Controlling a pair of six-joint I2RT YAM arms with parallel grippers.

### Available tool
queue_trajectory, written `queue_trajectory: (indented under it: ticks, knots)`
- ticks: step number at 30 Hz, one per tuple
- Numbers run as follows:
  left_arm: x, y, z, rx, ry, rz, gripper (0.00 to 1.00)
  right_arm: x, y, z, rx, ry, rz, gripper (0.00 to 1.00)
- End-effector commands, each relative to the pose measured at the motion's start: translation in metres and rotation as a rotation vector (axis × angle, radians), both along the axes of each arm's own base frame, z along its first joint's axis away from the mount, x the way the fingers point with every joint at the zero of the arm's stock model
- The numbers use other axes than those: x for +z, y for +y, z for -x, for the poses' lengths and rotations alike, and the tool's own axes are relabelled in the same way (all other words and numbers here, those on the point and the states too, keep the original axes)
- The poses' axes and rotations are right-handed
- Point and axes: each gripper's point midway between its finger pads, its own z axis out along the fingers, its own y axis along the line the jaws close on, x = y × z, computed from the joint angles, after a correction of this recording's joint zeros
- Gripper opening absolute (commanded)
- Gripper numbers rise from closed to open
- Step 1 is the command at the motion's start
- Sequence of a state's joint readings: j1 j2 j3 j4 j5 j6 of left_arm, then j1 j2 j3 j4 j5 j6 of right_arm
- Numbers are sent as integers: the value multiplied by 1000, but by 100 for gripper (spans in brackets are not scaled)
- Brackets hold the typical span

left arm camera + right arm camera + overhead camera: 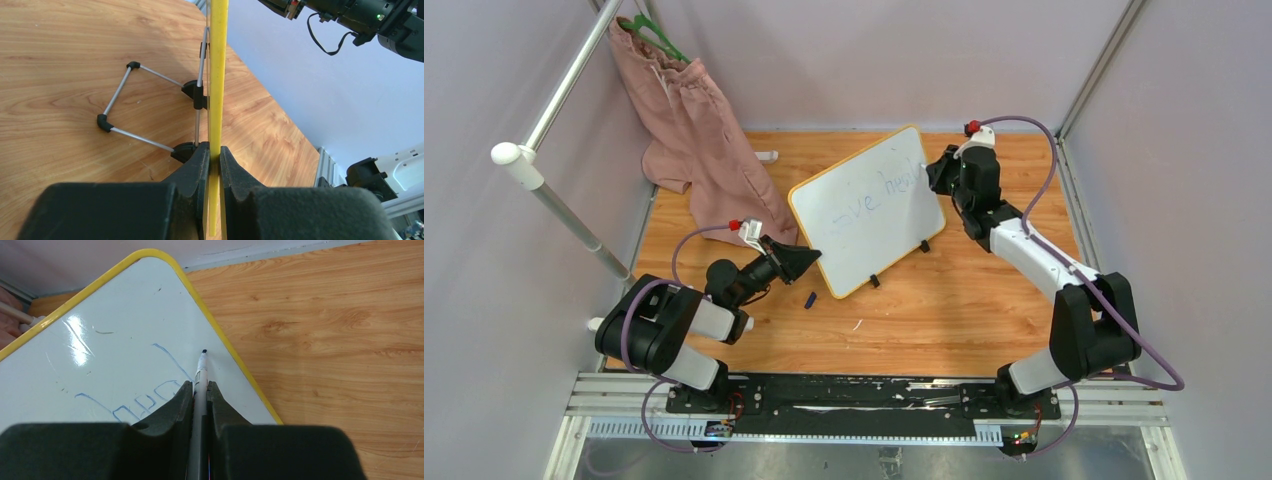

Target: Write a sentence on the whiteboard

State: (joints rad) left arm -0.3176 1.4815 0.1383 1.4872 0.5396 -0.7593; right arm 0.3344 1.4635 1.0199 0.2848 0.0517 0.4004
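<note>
The whiteboard [869,210] with a yellow frame stands tilted on its black feet in the middle of the table. Faint blue writing [879,195] reading roughly "ove heal" runs across it. My left gripper [809,258] is shut on the board's lower left edge; the left wrist view shows the yellow frame [218,75] edge-on between the jaws [214,159]. My right gripper [936,170] is at the board's right edge, shut on a marker [200,377]. The marker's dark tip touches or hovers just over the board [115,355], right of the blue letters [150,400].
A pink garment [699,130] on a green hanger hangs at the back left beside a white rail [554,95]. A small dark marker cap [810,299] lies on the wood near the left gripper. The board's wire stand [150,107] rests behind it. Grey walls enclose the table.
</note>
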Motion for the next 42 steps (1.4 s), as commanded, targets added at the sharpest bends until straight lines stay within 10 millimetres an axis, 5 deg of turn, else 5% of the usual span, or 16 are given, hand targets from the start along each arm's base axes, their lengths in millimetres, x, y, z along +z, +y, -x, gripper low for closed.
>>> queue_trajectory:
  ticks: [1, 15, 30, 42]
  knots:
    - [19, -3, 5, -22, -81, 21, 0, -4, 17, 7, 58, 2, -3, 0]
    - [19, -3, 5, -23, -82, 22, 0, -19, 11, 18, 36, 30, 10, 0]
    - [20, -4, 6, -24, -85, 23, 0, -26, -6, 8, -33, 52, 47, 0]
    - [22, -4, 6, -24, -89, 26, 0, -33, -1, 13, 2, 73, 37, 0]
